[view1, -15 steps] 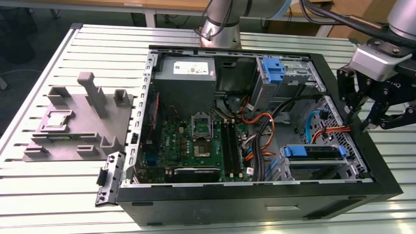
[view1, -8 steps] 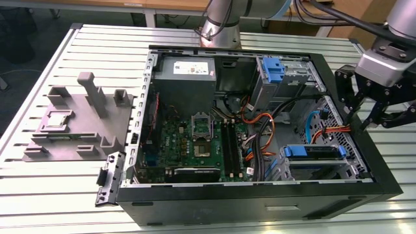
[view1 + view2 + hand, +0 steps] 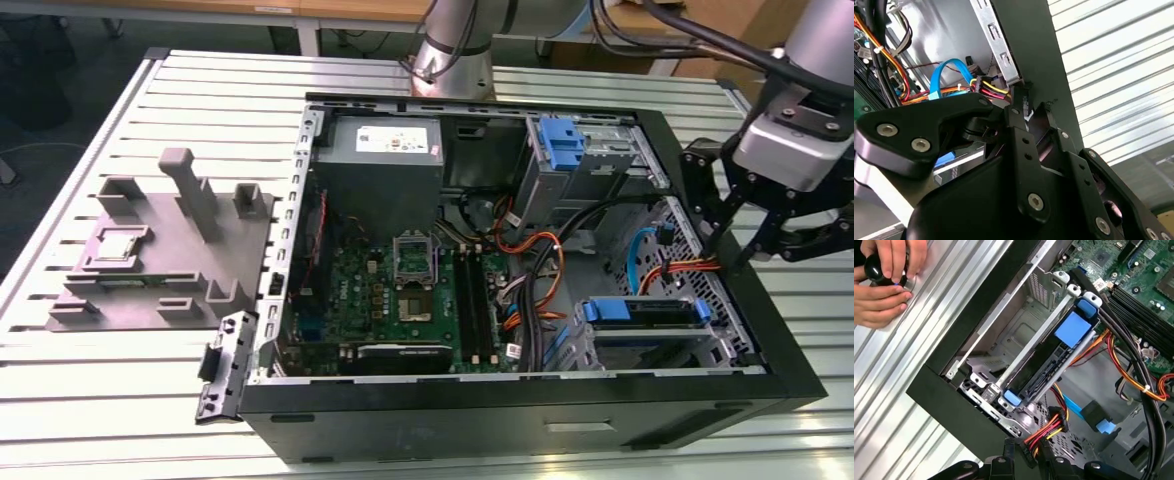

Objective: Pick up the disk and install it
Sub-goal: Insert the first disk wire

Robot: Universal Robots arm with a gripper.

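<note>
A slatted aluminium table [image 3: 120,400] carries a black open desktop computer case [image 3: 534,420] lying on its side, with a grey moulded fixture block [image 3: 160,250] beside it towards the exterior view's left. Inside the case sit a green motherboard [image 3: 400,290], a grey power-supply box with a white label [image 3: 380,150] and bundles of orange, red and black cables [image 3: 534,270].

The disk [image 3: 643,312], a flat drive with blue plastic side rails, sits in the metal drive cage at the case corner nearest the exterior view's right; in the first wrist view it [image 3: 1054,360] lies slotted between the cage's silver rails, a blue tab at each end (its label is not readable from here).

The black robot gripper [image 3: 731,262] hangs at the case's wall on the exterior view's right, above and apart from the disk. In the second wrist view the gripper [image 3: 1026,112] shows its jaws drawn nearly together with a red-and-yellow cable plug [image 3: 986,89] between the tips.

In the first wrist view a person's hands [image 3: 884,285] rest on the table, holding a small black knob [image 3: 876,267].
</note>
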